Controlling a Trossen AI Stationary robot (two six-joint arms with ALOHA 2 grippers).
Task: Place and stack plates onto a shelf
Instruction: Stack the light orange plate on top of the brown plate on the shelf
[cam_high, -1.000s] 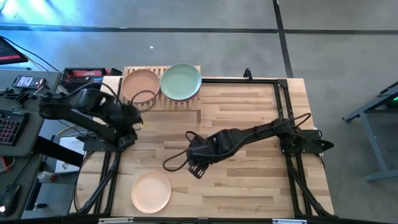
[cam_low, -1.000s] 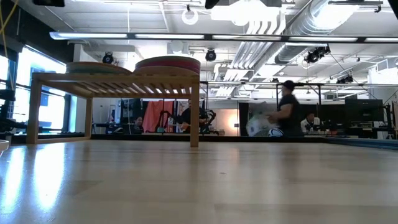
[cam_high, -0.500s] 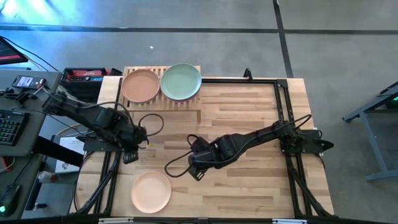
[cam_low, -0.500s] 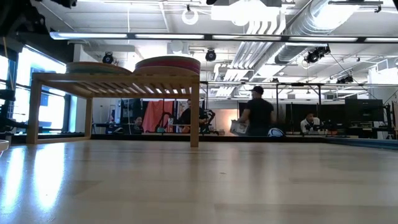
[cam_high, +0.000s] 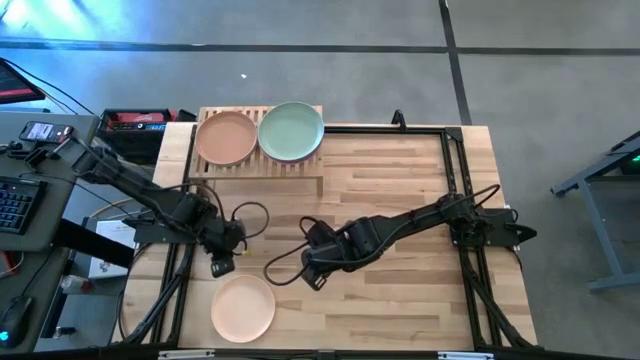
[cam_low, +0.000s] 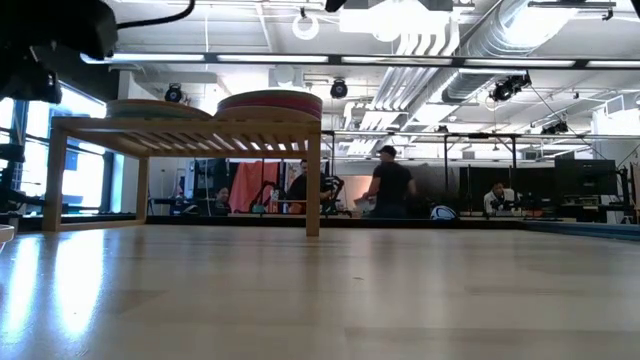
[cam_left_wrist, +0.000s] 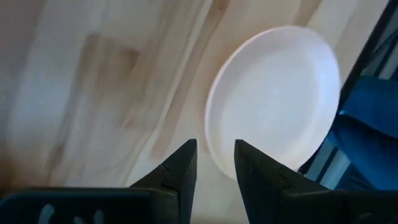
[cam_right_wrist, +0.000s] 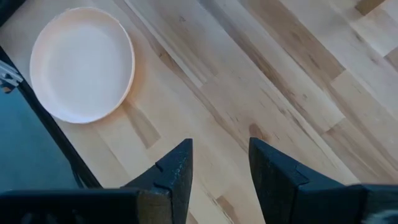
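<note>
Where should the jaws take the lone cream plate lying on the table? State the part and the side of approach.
Grip the rim. The cream plate lies flat and right side up on the table, so only its raised edge offers a hold: one jaw inside the lip, one outside. Probably come from above at the edge nearest the left gripper, which hangs open just beside it. The right gripper waits at mid-table.

Bright overhead lights on my end, strip lights (cam_low: 300, 58) glare in low view. Tabletop (cam_low: 330, 290) has soft sheen, faint shadows. Left wrist view motion-blurred: plate (cam_left_wrist: 273, 99) just ahead of left gripper (cam_left_wrist: 214, 163) looks smeared, washed out. Right wrist view sharp.
</note>
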